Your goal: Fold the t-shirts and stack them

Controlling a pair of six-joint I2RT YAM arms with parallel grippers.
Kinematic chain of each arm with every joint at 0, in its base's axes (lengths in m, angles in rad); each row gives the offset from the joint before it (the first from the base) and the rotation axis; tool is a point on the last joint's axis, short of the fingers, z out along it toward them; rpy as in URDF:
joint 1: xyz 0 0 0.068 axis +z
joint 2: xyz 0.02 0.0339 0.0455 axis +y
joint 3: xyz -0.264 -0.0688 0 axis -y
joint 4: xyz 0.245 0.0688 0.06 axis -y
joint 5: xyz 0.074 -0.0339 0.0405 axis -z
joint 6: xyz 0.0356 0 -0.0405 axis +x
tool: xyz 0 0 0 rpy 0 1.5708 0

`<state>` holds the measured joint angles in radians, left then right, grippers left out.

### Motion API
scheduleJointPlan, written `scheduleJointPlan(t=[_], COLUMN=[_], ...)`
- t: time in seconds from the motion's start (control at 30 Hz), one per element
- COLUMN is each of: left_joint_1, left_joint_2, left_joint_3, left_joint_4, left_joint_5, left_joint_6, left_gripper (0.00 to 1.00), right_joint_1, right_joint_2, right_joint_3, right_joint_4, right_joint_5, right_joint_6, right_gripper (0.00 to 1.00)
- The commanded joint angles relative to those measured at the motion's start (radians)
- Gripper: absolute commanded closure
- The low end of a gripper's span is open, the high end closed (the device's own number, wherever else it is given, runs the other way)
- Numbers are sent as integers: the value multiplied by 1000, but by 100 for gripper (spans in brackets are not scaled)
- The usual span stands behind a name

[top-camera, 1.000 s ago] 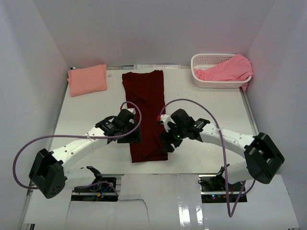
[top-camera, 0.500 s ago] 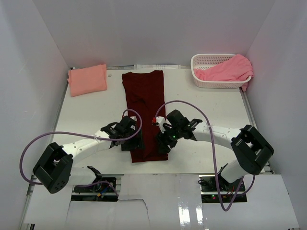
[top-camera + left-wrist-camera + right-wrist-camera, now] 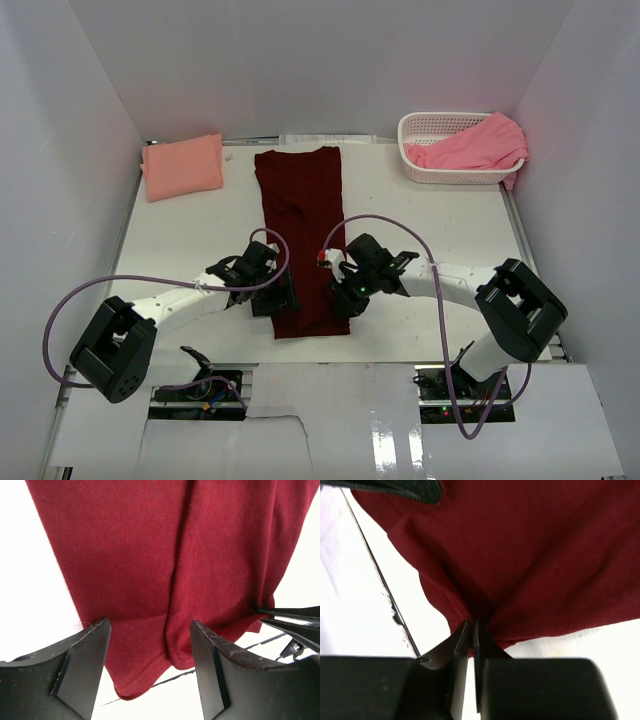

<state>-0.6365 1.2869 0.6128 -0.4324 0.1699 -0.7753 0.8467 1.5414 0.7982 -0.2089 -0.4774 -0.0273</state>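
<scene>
Top external view is showing the maroon t-shirt (image 3: 303,230) lying flat as a long narrow strip down the middle of the table (image 3: 180,240), with its near hem sitting between the two arms. At the hem's right corner the right gripper (image 3: 347,303) is pinching the cloth: in the right wrist view its fingers (image 3: 462,640) are pressing almost together, with a tuck of maroon fabric caught between them. At the hem's left corner the left gripper (image 3: 280,300) is poised with its jaws spread wide; the left wrist view is showing the cloth running between the open fingers (image 3: 85,650), which are not clamping anything yet. Both arms are working matching corners, likely so the near end can be straightened. At the far left the salmon-peach t-shirt (image 3: 182,167) is resting folded, probably serving as the base of the stack, while the pink t-shirt (image 3: 470,143) is draping over the white basket (image 3: 425,172) at the far right, apparently awaiting its turn.
</scene>
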Motion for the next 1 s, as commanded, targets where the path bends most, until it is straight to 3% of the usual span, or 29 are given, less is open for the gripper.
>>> scheduleJointPlan(t=[0.0,0.3,0.83,0.97], left_joint_1=[6,11,11,11], left_joint_2=[-5,9,45,40], left_joint_3=[-15,-28,-25,-30], left_joint_4=[32,49,55,54], left_joint_5=[34,46,52,52], left_joint_6=[-1,-5,1,1], left_gripper=[25,25,25,25], right_joint_1=[6,5,6,9], right_joint_2=[-38,-104,-337,-359], right_joint_3=[-7,6,-180,-252], right_joint_4=[-1,-67,-158,-112], right_joint_5=[-21,77,298,280], right_joint_6=[12,113,645,739], right_gripper=[91,92,92,92])
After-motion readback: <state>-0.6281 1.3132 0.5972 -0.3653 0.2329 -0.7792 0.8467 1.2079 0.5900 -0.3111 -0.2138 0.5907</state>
